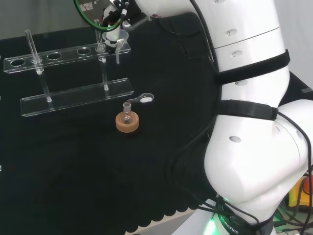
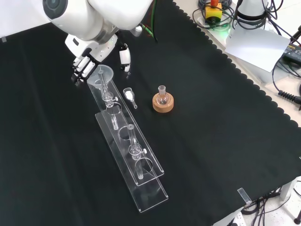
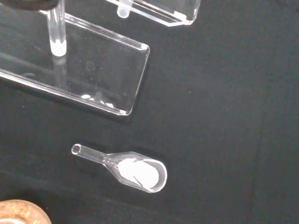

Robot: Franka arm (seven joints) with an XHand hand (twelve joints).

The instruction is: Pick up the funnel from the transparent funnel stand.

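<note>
The clear funnel (image 1: 120,40) (image 2: 104,75) sits in the end hole of the transparent funnel stand (image 1: 73,96) (image 2: 141,175), its stem hanging below the upper shelf. My hand (image 1: 113,14) (image 2: 85,62) hovers right at the funnel's rim. In the front view its fingers (image 2: 81,69) stand to the rim's left and the thumb (image 2: 124,57) to its right, both a little apart from the glass. The hand is open and holds nothing. The wrist view looks down on the stand's base plate (image 3: 93,79) and one post.
A small glass flask (image 1: 127,116) (image 2: 162,96) stands in a cork ring (image 1: 127,124) (image 2: 163,104) (image 3: 18,213) in front of the stand. A glass scoop with white powder (image 1: 145,99) (image 2: 129,96) (image 3: 138,171) lies between them. The cloth's scalloped edge runs along the front view's right.
</note>
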